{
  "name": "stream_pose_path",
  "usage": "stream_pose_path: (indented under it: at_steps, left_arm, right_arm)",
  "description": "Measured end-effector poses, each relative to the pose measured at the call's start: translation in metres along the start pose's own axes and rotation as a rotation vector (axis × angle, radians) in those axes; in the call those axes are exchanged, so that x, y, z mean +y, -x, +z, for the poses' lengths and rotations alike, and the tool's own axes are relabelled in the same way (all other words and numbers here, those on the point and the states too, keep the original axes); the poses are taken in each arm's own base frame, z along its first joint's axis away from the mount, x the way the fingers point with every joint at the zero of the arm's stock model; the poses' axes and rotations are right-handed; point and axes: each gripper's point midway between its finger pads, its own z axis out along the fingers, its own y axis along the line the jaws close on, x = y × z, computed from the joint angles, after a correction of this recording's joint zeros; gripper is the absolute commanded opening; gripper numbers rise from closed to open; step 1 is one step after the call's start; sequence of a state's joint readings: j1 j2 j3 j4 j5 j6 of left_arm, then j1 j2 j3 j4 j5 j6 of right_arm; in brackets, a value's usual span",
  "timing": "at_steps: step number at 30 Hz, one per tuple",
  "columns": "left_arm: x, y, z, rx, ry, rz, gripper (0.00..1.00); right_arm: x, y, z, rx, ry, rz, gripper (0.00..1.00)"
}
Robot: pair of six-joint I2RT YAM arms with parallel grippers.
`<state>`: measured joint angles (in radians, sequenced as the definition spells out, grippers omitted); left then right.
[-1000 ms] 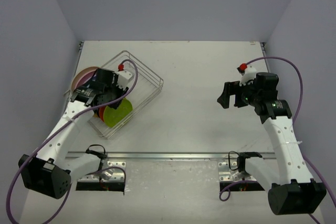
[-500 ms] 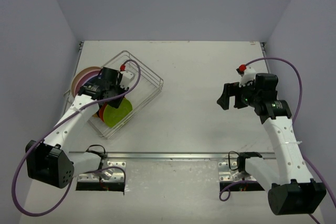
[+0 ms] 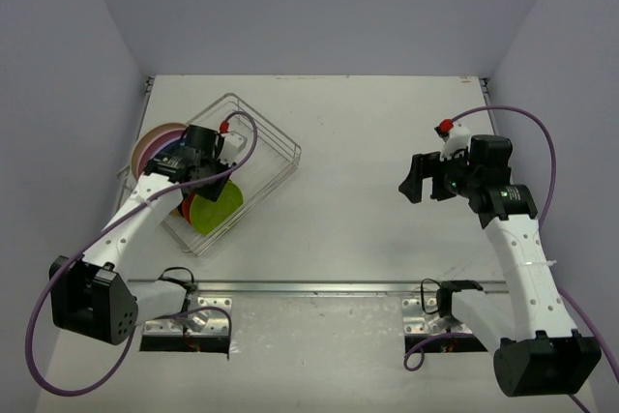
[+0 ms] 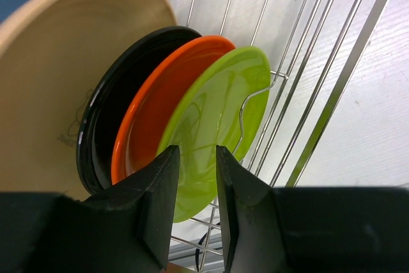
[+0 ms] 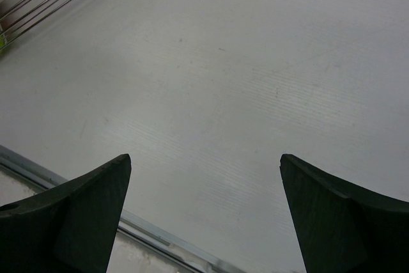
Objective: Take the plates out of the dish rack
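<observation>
Left wrist view: left gripper [image 4: 196, 155] jaws narrowed to a slim gap, lower rim of the lime green plate [image 4: 211, 113] showing in that gap; contact can't be confirmed. The plate stands on edge in the dish rack [image 4: 350, 62], foremost, with the orange plate [image 4: 160, 113], black plate [image 4: 108, 119] and tan plate [image 4: 57, 62] behind. Right gripper [image 5: 204, 158] is spread wide, holding nothing, over the table [image 5: 255, 62], well apart from the rack.

White table [image 3: 368, 142]; metal rail [image 3: 319, 286] along near edge; 3 plain walls [image 3: 319, 7].
</observation>
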<state>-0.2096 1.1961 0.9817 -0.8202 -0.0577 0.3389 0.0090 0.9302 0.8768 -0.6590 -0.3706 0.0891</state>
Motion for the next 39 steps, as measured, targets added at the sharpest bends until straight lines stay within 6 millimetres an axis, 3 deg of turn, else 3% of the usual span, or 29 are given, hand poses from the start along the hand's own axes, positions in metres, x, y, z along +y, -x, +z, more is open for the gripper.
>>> stream_pose_path:
  at_steps: [6,10,25,33,39]
  left_arm:
    - [0.009,0.028,-0.018,-0.074,0.017,-0.006,0.29]
    - [0.011,0.032,-0.021,-0.088,0.022,-0.009,0.29]
    - [0.003,0.011,0.002,-0.029,-0.007,0.015,0.29]
    - [-0.008,-0.011,0.022,0.057,-0.061,0.012,0.28]
    - [-0.008,-0.011,0.022,0.052,-0.085,-0.008,0.17]
  right_arm:
    - [0.001,0.000,0.000,0.000,0.005,0.000,0.99]
    - [0.001,0.000,0.000,0.000,0.006,0.000,0.99]
    - [0.001,0.000,0.000,0.002,0.008,0.001,0.99]
    - [0.001,-0.001,0.001,0.006,0.009,0.001,0.99]
    - [0.001,-0.001,0.001,0.006,0.009,0.000,0.99]
